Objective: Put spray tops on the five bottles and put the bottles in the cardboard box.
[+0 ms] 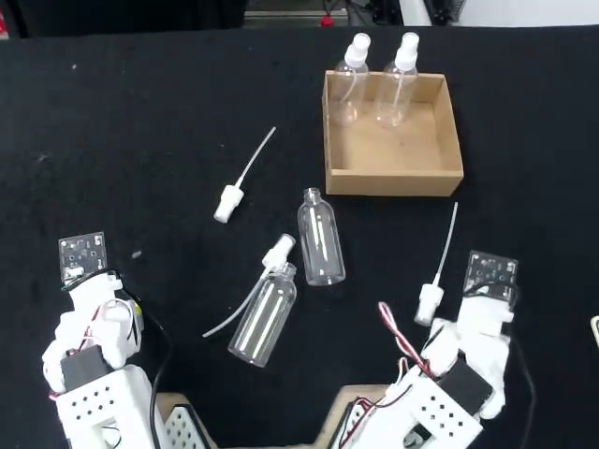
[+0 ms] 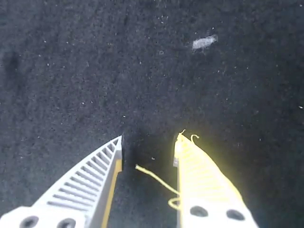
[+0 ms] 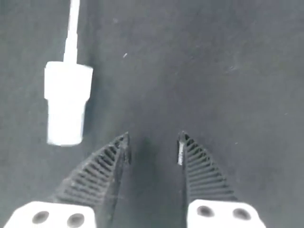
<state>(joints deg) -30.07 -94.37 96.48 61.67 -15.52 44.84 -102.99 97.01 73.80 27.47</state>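
Spray top (image 1: 430, 304) nearest the robot lies flat on the black bench (image 1: 140, 140), its white head toward the arms and its thin dip tube (image 1: 447, 241) running away toward the cardboard box (image 1: 393, 178). That long axis runs roughly in line with the right claw (image 3: 153, 142), which hovers low with jaws apart and empty. The head is just beside the claw on the side facing the left arm, not between the jaws. The right arm is plainly the nearer, and a short sideways shift would likely bring its jaws astride the head. An open bottle (image 1: 320, 237) lies toward mid-bench, well apart from this top. The left claw (image 2: 148, 147), jaws likewise apart and empty, sits low over the bench at the opposite near corner.
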